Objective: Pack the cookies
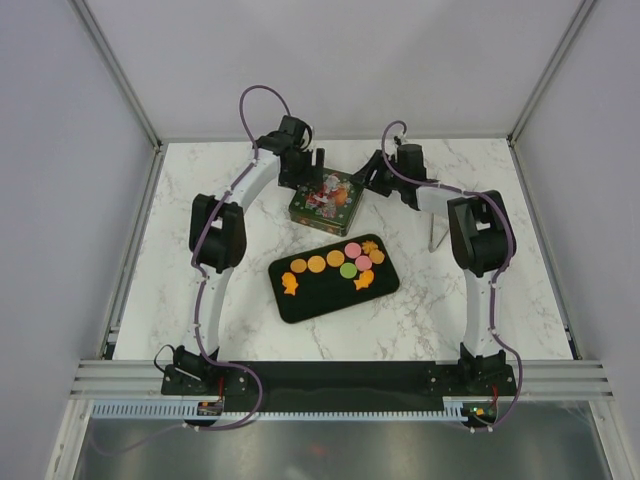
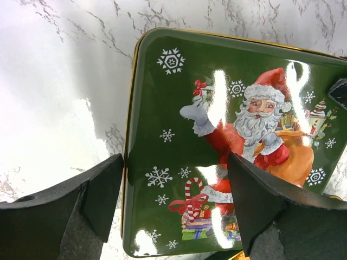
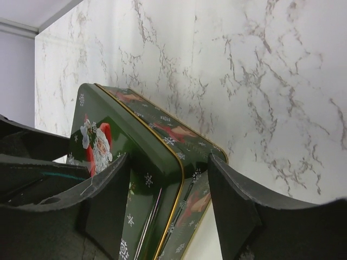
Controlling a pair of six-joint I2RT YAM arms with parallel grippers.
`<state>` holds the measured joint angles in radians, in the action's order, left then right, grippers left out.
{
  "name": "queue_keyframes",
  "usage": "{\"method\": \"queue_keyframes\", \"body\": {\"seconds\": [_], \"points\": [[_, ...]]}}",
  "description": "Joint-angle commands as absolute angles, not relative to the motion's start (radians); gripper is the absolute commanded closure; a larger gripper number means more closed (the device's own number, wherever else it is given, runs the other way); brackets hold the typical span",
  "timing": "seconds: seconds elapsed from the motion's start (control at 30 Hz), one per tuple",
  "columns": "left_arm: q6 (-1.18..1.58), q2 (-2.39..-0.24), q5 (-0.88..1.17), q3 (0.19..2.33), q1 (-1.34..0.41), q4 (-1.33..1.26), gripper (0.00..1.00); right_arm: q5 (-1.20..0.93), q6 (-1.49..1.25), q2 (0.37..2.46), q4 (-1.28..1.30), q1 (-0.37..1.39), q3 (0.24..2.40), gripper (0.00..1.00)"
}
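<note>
The cookies [image 1: 335,265] lie on a black tray [image 1: 310,300] in the middle of the table: round orange, pink and green ones and a few orange fish shapes. Behind it stands a closed green Christmas tin [image 1: 325,197] with a Santa lid [image 2: 227,108]. My left gripper [image 1: 308,168] is open above the tin's far left edge [image 2: 176,200]; one finger is outside the rim and the other is over the lid. My right gripper [image 1: 368,180] is open and straddles the tin's right corner [image 3: 168,200]. Neither holds anything.
A small metal tool [image 1: 435,232] lies on the marble table to the right of the tin, near the right arm's elbow. Grey walls enclose the table on the left, back and right.
</note>
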<state>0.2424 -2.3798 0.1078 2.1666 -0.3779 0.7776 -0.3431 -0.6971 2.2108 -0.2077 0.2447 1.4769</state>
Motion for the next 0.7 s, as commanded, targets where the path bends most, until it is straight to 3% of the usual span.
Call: {"method": "queue_keyframes", "body": {"seconds": [0.0, 0.07, 0.33, 0.5, 0.67], "points": [[0.181, -2.439, 0.064, 2.174, -0.382, 0.854, 0.16, -0.302, -0.663, 2.189, -0.074, 0.233, 1.367, 0.78], [0.183, -2.437, 0.063, 2.184, -0.382, 0.854, 0.16, -0.296, -0.667, 2.168, -0.086, 0.233, 1.333, 0.85], [0.21, -2.482, 0.109, 2.322, -0.377, 0.853, 0.1, -0.293, -0.709, 2.05, -0.129, 0.279, 1.169, 0.92], [0.209, -2.494, 0.11, 2.339, -0.377, 0.853, 0.09, -0.191, -0.715, 1.97, -0.103, 0.276, 1.115, 0.93], [0.196, -2.496, 0.11, 2.326, -0.377, 0.854, 0.1, -0.227, -0.735, 1.951, -0.077, 0.221, 1.147, 0.92]]}}
